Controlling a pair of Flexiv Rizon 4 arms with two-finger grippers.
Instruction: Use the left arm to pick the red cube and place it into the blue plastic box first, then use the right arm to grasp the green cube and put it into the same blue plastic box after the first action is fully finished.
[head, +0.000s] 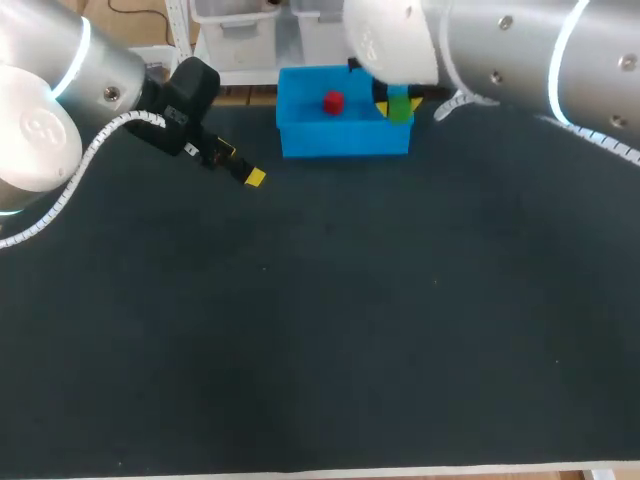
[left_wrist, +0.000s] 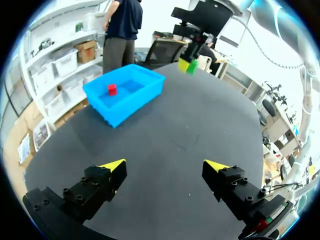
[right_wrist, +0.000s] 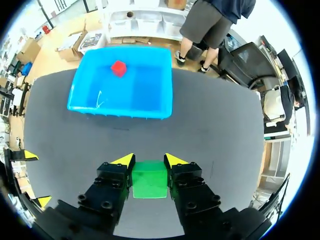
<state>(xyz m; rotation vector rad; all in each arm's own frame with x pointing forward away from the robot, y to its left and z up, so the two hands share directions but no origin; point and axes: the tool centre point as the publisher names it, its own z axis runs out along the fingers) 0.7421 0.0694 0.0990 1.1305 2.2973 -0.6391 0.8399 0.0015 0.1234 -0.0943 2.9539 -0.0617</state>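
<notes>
The red cube (head: 333, 101) lies inside the blue plastic box (head: 345, 150), toward its back wall. The green cube (right_wrist: 149, 179) is clamped between both fingers of the right gripper (right_wrist: 149, 161), held up off the dark table (head: 330, 330) close by the box. The left gripper (left_wrist: 165, 165) hangs to the box's left, fingers spread wide, gripping nothing.

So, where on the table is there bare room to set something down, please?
The table is bare from the blue box to its near edge. Crowded only around the box: left gripper beside it, right gripper with the green cube.
</notes>
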